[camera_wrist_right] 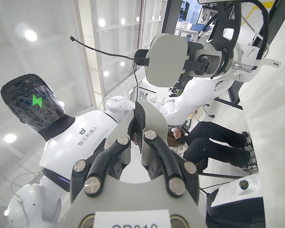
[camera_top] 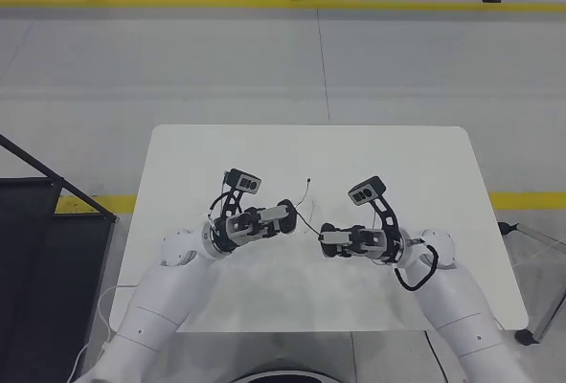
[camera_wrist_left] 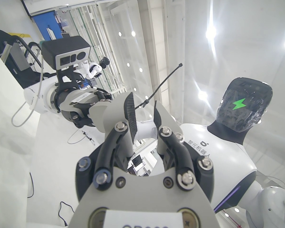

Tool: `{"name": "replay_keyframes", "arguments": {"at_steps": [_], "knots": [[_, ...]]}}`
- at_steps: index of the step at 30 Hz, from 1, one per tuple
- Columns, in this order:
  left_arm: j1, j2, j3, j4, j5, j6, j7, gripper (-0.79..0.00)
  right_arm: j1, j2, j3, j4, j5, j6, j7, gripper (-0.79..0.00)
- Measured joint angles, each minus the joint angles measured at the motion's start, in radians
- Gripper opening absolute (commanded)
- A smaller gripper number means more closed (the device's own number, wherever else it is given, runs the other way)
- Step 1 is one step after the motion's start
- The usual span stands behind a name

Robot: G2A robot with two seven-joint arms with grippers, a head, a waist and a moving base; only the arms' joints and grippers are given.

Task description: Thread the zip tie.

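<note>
Left pincer (camera_top: 290, 216) and right pincer (camera_top: 325, 237) meet above the desk (camera_top: 407, 163), with the tie (camera_top: 308, 223) between them. Left wrist: the left pincer (camera_wrist_left: 144, 112) is narrowly parted and the tie (camera_wrist_left: 162, 83) crosses its tips. Right wrist: the right pincer (camera_wrist_right: 137, 110) pinches the tie (camera_wrist_right: 104, 52). The head (camera_wrist_right: 71, 38) hangs free, so threading seems undone.

Both arms bend inward above the middle of the worktop (camera_top: 407, 163), grippers facing each other, close but apart. The left gripper (camera_wrist_left: 144, 98) has its jaws slightly parted. The right gripper (camera_wrist_right: 138, 106) has its jaws pinched on the zip tie (camera_wrist_left: 162, 83).
</note>
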Motion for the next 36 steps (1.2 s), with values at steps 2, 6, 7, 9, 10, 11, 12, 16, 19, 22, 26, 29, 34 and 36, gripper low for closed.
{"name": "replay_keyframes", "arguments": {"at_steps": [2,6,7,9,10,11,12,16,19,22,26,29,34,36], "knots": [[0.0,0.0,0.001,0.001,0.0,0.002,-0.002,-0.563,0.0,-0.001,0.001,0.002,0.0,0.001,0.001,-0.785],[-0.003,-0.002,0.003,0.002,0.0,0.001,-0.001,-0.576,0.001,-0.004,0.004,0.005,-0.004,0.004,0.004,-0.785],[-0.003,-0.002,0.004,0.002,0.0,0.0,0.0,-0.606,0.001,-0.004,0.004,0.006,-0.004,0.004,0.004,-0.785],[-0.005,-0.004,0.008,0.002,0.002,0.0,0.0,-0.767,0.001,-0.005,0.005,0.007,-0.006,0.005,0.004,-0.785],[-0.005,-0.004,0.009,0.002,0.002,0.0,0.0,-0.763,0.001,-0.006,0.006,0.007,-0.006,0.005,0.005,-0.785],[-0.006,-0.004,0.01,0.002,0.003,-0.001,0.001,-0.785,0.001,-0.007,0.006,0.008,-0.005,0.005,0.005,-0.785],[-0.006,-0.005,0.01,0.002,0.003,-0.001,0.001,-0.785,0.001,-0.007,0.007,0.008,-0.005,0.005,0.005,-0.785],[-0.006,-0.006,0.011,0.004,0.003,-0.002,0.002,-0.785,-0.001,-0.009,0.01,0.009,-0.007,0.007,0.007,-0.785],[-0.006,-0.006,0.009,0.004,0.0,-0.003,0.003,-0.785,-0.001,-0.01,0.013,0.01,-0.007,0.008,0.008,-0.785],[-0.005,-0.006,0.008,0.002,0.001,-0.003,0.003,-0.785,-0.004,-0.012,0.018,0.011,-0.001,0.005,0.005,-0.785],[-0.002,-0.006,0.006,-0.002,0.003,-0.002,0.002,-0.785,-0.01,-0.013,0.028,0.007,0.005,0.002,0.002,-0.785],[0.0,-0.006,0.004,-0.006,0.002,-0.001,0.001,-0.785,-0.012,-0.014,0.032,0.006,0.003,0.003,0.003,-0.785],[0.002,-0.007,0.002,-0.008,-0.001,0.0,0.0,-0.785,-0.014,-0.016,0.038,0.008,0.006,0.003,0.003,-0.785],[0.003,-0.007,0.001,-0.007,-0.002,0.001,-0.001,-0.785,-0.017,-0.017,0.043,0.007,0.015,-0.003,-0.003,-0.785]]}}
